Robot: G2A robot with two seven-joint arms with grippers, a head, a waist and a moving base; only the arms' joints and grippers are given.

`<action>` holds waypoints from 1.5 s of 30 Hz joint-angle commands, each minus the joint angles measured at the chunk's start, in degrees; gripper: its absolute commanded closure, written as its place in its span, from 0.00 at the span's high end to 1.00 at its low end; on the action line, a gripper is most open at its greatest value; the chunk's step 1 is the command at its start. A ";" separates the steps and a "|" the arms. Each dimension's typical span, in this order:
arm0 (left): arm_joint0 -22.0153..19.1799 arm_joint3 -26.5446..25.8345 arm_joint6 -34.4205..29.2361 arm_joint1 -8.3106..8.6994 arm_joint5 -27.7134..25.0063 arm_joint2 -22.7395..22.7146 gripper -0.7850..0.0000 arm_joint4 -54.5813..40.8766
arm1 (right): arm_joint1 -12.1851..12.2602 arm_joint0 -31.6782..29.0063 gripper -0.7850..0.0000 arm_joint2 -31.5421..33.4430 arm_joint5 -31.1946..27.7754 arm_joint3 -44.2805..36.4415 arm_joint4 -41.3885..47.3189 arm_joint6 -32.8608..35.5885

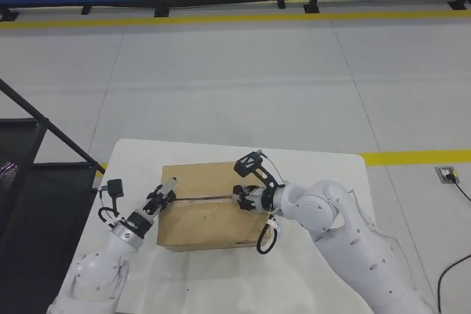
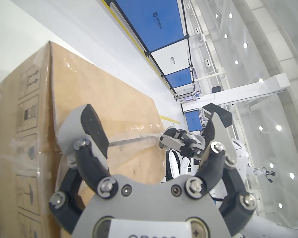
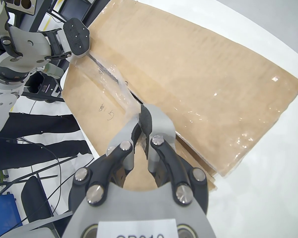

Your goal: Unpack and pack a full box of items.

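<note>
the right gripper (image 3: 141, 117) sits closed on a strip of clear tape (image 3: 119, 85), pinching it just above the top of the cardboard box (image 3: 188, 75). from the pinch, the crumpled tape runs left along the centre seam (image 1: 204, 198), where a thin dark gap shows between the two closed top flaps.

seen from above, this gripper (image 1: 242, 196) is over the seam toward its right end, with a short stretch of seam continuing past it to the box's right edge. the box (image 1: 208, 224) rests flat at the middle of the white table (image 1: 314, 169), its long sides running left to right. glossy tape also covers its top and edges.

at the opposite end, the left gripper (image 2: 151, 120) is spread wide open and holds nothing. from above it (image 1: 163, 195) is at the box's left edge, in line with the seam. one of its dark finger pads (image 3: 75, 38) is just at the top left edge of the box where the tape begins; whether it touches the cardboard cannot be told. the two grippers face each other along the seam, with most of the box's length between them.
</note>
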 commanded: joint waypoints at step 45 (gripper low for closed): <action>5.13 -0.68 2.13 1.47 -1.68 -9.39 1.00 -4.49 | -5.09 11.42 0.00 -6.30 -3.68 18.61 25.02 -1.11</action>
